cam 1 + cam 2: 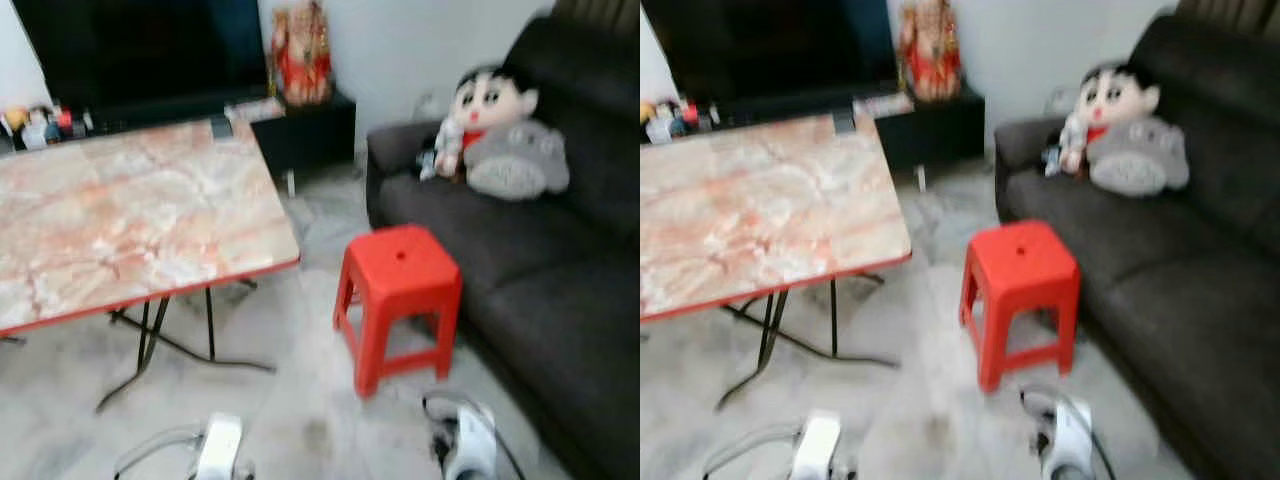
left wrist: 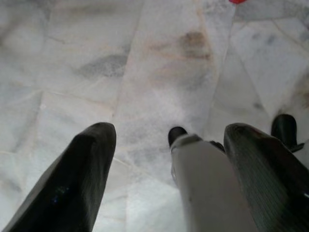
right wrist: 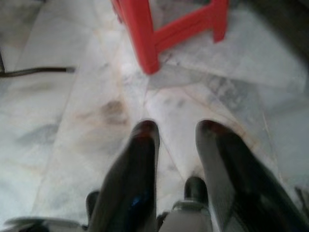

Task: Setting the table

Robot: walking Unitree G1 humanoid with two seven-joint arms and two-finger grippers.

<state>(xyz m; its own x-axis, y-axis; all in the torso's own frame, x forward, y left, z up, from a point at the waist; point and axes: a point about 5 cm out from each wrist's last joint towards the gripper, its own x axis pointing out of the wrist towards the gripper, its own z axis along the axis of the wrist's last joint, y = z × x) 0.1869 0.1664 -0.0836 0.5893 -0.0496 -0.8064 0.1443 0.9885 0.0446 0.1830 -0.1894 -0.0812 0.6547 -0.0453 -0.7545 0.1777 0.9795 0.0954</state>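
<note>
Table (image 1: 130,220) w/ marble top sits upper left, red stool (image 1: 400,290) center, sofa (image 1: 560,290) right. Left gripper (image 2: 164,140) & right gripper (image 3: 176,133) hang low over floor, both jaws apart, empty.

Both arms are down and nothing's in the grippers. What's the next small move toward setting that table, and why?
Probably turn left and step toward the marble-patterned table. It sits ahead to the left, while the red stool and dark sofa lie to the right. The left gripper and right gripper hang open over the floor, holding nothing.
</note>
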